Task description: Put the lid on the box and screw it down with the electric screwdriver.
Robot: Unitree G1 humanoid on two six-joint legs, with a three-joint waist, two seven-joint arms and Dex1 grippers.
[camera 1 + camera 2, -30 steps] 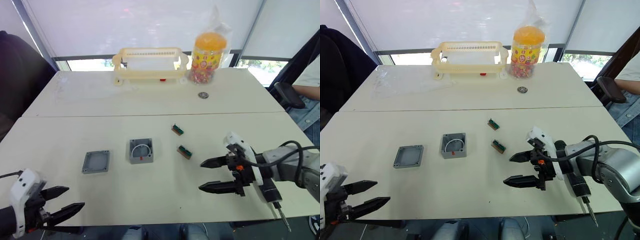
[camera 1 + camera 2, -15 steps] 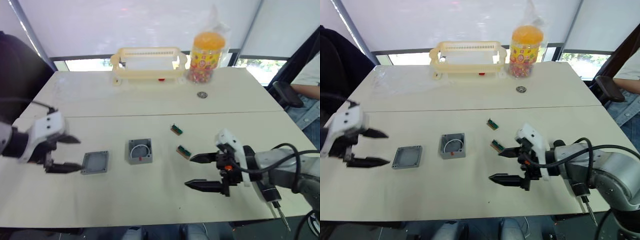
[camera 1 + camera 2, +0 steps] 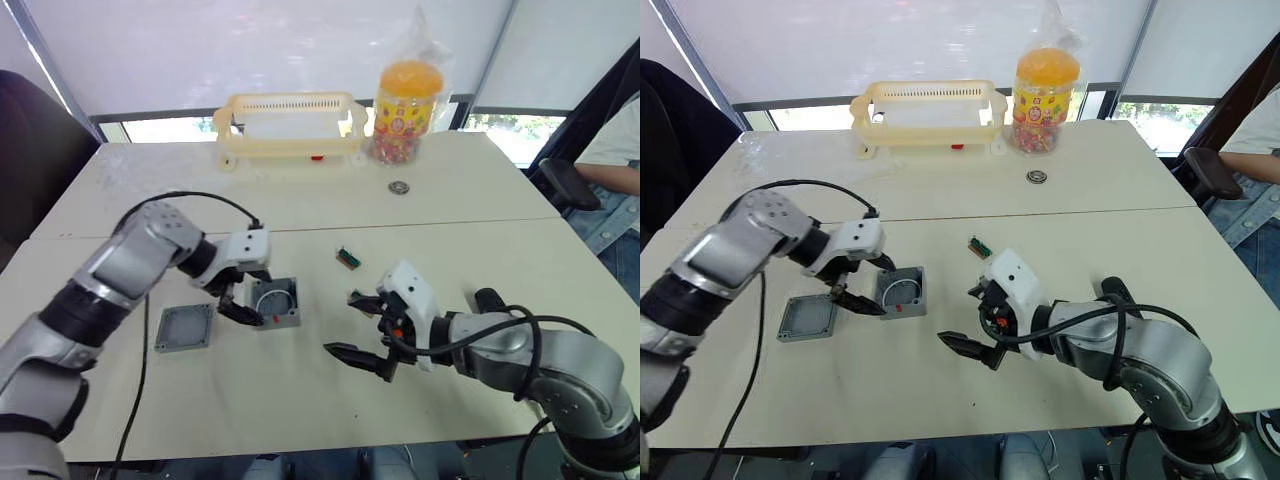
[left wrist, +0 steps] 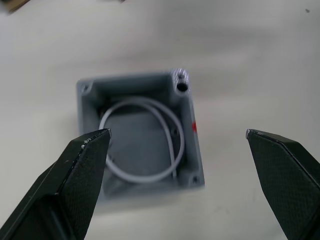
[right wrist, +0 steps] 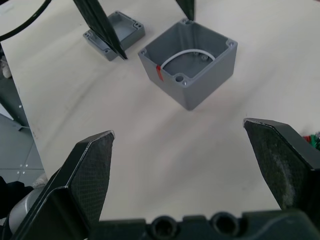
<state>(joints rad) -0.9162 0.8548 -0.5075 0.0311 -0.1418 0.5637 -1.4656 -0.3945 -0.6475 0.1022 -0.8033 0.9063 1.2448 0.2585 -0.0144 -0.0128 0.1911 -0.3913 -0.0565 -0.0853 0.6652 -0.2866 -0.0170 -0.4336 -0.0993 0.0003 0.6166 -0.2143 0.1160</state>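
Observation:
The grey box [image 3: 278, 304] sits open-topped on the table, with a white wire loop inside and a red mark on its near side. The flat grey lid [image 3: 185, 328] lies just to its left. My left gripper [image 3: 243, 294] is open at the box's left side. My right gripper [image 3: 340, 323] hovers open to the right of the box, with nothing between its fingers. In the right wrist view the box [image 5: 190, 67] and lid [image 5: 115, 35] lie ahead of that gripper [image 5: 178, 129]. The electric screwdriver is hidden.
A small green board [image 3: 348, 258] lies right of the box. At the back stand a yellow rack [image 3: 285, 125] and an orange-lidded jar [image 3: 405, 100], with a small round part [image 3: 400, 187] in front. A seated person [image 3: 620, 150] is at the right edge.
My left gripper swung from the lid's left side over to the box. My right gripper moved left toward the box. Both stayed open.

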